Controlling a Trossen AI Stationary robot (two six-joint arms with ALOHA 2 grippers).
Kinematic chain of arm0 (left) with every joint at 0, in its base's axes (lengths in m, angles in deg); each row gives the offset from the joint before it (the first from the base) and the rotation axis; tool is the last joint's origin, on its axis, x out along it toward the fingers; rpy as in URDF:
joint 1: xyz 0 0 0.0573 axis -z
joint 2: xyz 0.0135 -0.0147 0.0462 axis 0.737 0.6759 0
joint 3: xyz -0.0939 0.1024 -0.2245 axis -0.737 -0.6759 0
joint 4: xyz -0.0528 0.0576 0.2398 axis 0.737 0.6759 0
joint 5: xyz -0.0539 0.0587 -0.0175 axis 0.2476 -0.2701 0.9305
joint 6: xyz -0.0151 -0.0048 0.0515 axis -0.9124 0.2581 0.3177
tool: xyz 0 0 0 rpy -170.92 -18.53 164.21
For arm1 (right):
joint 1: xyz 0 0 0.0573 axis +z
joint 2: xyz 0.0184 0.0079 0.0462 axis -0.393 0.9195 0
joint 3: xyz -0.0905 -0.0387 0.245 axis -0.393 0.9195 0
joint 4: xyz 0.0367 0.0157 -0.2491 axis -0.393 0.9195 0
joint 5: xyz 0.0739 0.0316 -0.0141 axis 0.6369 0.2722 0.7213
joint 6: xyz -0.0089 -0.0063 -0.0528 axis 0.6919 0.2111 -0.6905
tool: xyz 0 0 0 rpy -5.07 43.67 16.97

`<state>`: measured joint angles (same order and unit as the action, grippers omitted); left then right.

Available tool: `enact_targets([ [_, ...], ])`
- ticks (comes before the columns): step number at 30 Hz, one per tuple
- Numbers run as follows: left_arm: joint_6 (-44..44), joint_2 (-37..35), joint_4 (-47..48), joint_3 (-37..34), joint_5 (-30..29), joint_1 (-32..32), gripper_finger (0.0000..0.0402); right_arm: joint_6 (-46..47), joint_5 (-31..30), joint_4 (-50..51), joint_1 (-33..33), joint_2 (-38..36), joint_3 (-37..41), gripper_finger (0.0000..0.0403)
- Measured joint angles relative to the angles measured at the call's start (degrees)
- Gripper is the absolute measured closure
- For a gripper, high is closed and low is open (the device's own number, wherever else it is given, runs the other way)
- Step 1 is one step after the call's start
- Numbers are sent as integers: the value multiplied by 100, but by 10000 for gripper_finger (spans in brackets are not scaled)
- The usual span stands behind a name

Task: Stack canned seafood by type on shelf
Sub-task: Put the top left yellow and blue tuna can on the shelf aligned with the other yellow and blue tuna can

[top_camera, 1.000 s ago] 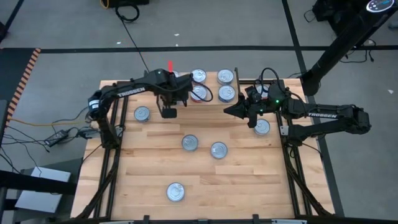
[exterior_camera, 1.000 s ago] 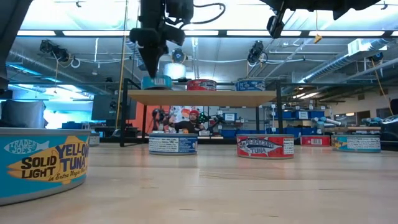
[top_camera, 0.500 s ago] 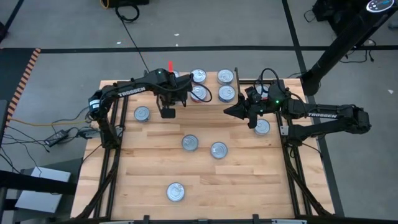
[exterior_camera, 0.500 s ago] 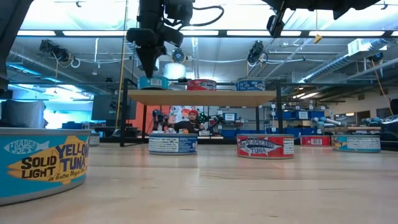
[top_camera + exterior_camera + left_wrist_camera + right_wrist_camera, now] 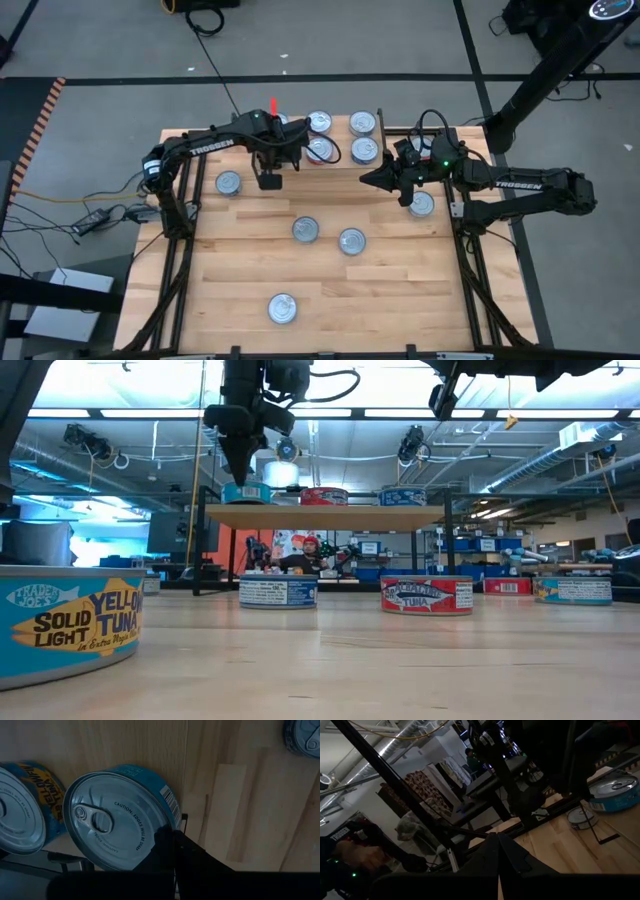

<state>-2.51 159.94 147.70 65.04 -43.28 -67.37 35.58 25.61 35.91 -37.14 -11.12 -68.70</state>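
Above the shelf's (image 5: 325, 515) left end, the left claw (image 5: 243, 468) hangs with fingers pressed together, just over a blue tin (image 5: 246, 493) whose lid reads "CAUTION: EDGES WILL BE SHARP". On the desk (image 5: 400, 660), one tin (image 5: 68, 622) reads "TRADER JOE'S SOLID LIGHT YELLOWFIN TUNA". The right claw (image 5: 368, 178) waits closed, empty.

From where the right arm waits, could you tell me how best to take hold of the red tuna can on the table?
Grip the red tuna can across its round side wall, coming straight down: it sits upright, flat lid up, and is short, with clear space around it.
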Motion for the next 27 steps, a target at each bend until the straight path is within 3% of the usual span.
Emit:
enact_targets([
  [14, 4, 0, 44, 0, 13, 1, 393, 80, -59, -2, 0, 0, 0, 398],
  [27, 4, -4, 173, 158, 3, 3, 307, -110, -68, 0, 0, 0, 0, 398],
])
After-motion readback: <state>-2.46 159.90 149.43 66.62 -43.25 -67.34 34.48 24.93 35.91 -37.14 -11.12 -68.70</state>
